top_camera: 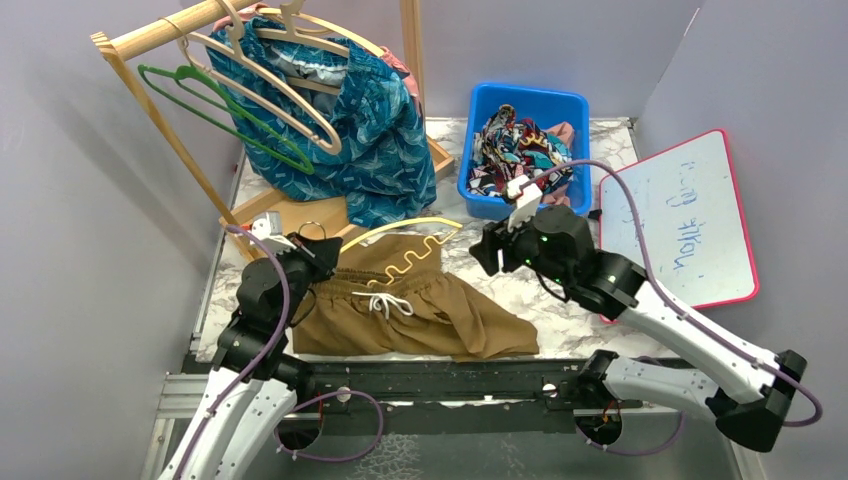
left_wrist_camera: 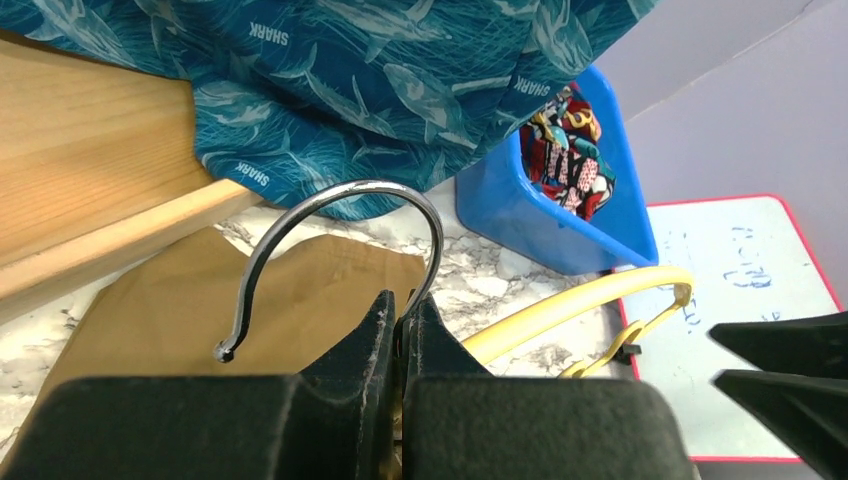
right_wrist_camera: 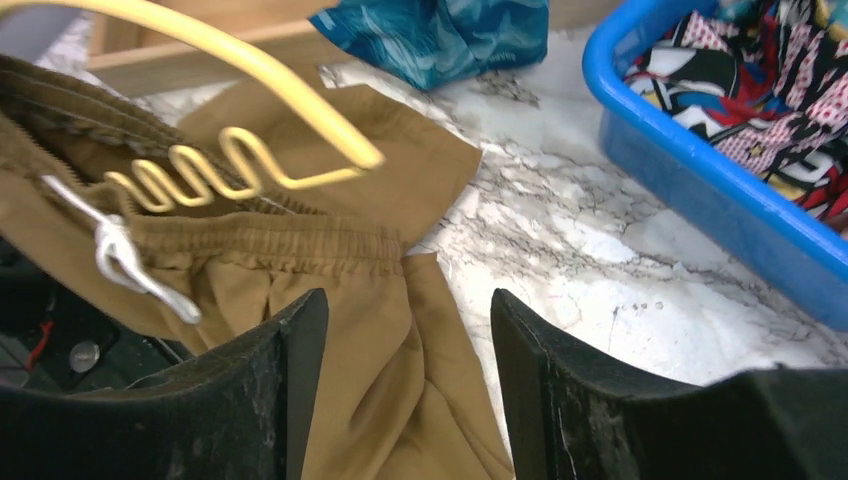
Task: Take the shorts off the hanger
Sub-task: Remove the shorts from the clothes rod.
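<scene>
The left gripper (left_wrist_camera: pixel 402 310) is clamped shut on the neck of the hanger (left_wrist_camera: pixel 580 305), just under its hook (left_wrist_camera: pixel 370 185), at the left end of the scene. From there the hanger runs rightward, its long axis lying across the surface (top_camera: pixel 590 320), roughly parallel to the near edge.

The shorts (top_camera: pixel 430 315) lie directly under and in front of the hanger, with the waistband held up off the surface at its left part and running along the same left-to-right line and the legs spread toward the arms' bases. The drawstring (top_camera: pixel 388 303) sits near the middle of the waistband. In the right wrist view the hanger's wavy lower bar rests over the waistband, while its right tip stands free, above the cloth. Whether the left part of the hanger is threaded inside the waist I cannot tell.

The right gripper (right_wrist_camera: pixel 408 295) hovers with its fingers apart and nothing between them. It is above bare table, behind and to the right of the waistband's right end, so the cloth lies in front of it and to its left. This arm is the nearer one to the loose side of the shorts — the left is already taken up with the hanger.

The move likely turns on the hanger: the right gripper closes on its free right tip, then both grippers hold it between them over the shorts. The bin (top_camera: pixel 500 205) stands just behind the right gripper.
</scene>
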You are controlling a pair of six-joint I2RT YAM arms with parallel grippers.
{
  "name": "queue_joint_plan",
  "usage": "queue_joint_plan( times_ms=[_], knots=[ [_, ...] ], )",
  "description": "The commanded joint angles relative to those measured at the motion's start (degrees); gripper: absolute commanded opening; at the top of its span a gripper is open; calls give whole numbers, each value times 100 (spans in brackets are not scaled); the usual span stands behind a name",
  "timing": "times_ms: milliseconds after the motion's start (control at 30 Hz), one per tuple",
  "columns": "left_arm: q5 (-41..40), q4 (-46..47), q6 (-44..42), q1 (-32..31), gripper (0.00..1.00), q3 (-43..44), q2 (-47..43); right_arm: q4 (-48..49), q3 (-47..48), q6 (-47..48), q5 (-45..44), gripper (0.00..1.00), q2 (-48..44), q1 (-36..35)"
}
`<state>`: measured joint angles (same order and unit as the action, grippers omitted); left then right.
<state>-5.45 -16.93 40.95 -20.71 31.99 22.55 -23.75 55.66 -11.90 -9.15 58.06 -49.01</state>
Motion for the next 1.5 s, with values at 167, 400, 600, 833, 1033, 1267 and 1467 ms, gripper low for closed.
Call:
queue_joint_plan(
  times_ms=[167,400,600,833,1033,1267,1467],
  knots=[
    [1232,486,-721,27,0,179,291,53,291,815,1314,72,-352,23],
    [1870,642,-966,30,0,190,316,-754,916,1194,2857,74,526,23],
    [1993,794,-948,29,0,141,266,-798,860,1226,3098,72,833,23],
    [2121,825,-1005,24,0,154,299,-475,619,1207,3084,63,611,23],
    [2322,889,-1051,26,0,125,277,-332,561,1169,3289,50,486,23],
    [2401,880,-1090,25,0,124,238,-165,538,852,4139,43,599,95],
    [2306,733,-1092,30,0,120,117,-172,528,793,4813,25,788,142]
  ],
)
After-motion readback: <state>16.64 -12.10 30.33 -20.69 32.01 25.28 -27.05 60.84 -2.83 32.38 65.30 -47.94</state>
